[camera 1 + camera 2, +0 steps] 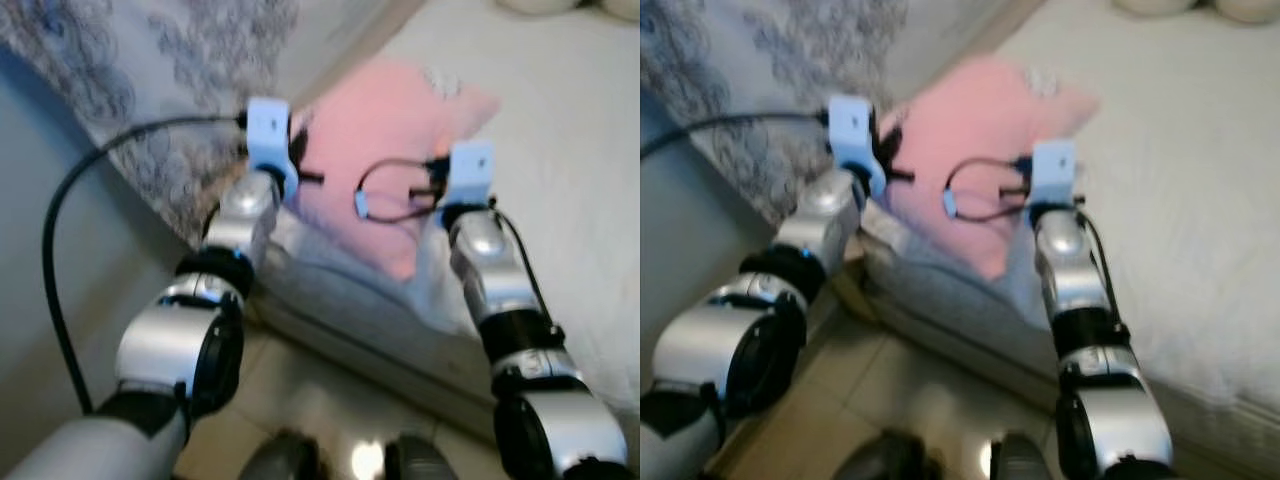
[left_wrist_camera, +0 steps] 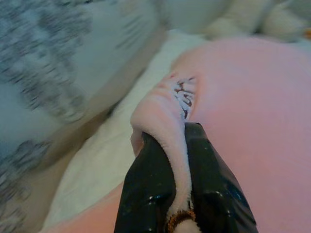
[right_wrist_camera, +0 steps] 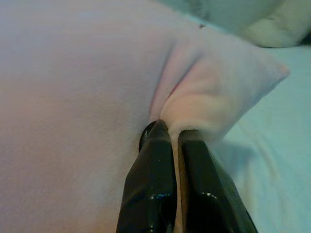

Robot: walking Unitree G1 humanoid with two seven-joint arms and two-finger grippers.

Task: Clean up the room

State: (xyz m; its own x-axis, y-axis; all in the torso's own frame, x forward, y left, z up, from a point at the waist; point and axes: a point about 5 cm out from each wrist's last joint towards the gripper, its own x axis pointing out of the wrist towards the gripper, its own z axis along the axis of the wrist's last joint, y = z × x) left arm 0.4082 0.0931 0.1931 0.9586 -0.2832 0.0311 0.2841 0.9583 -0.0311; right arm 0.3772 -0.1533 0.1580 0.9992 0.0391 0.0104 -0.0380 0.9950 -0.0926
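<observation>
Head view: both arms extended forward; left end effector [image 2: 182, 145] and right end effector [image 3: 175, 133] pinching pink pillow [image 1: 385, 130] over bed [image 1: 560, 200].

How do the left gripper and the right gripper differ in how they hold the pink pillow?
The left gripper pinches a thin rolled edge of the pink pillow, by its patterned mark. The right gripper pinches a plain, puffed corner fold. The left is nearer the patterned curtain. Both are shut on it.
</observation>
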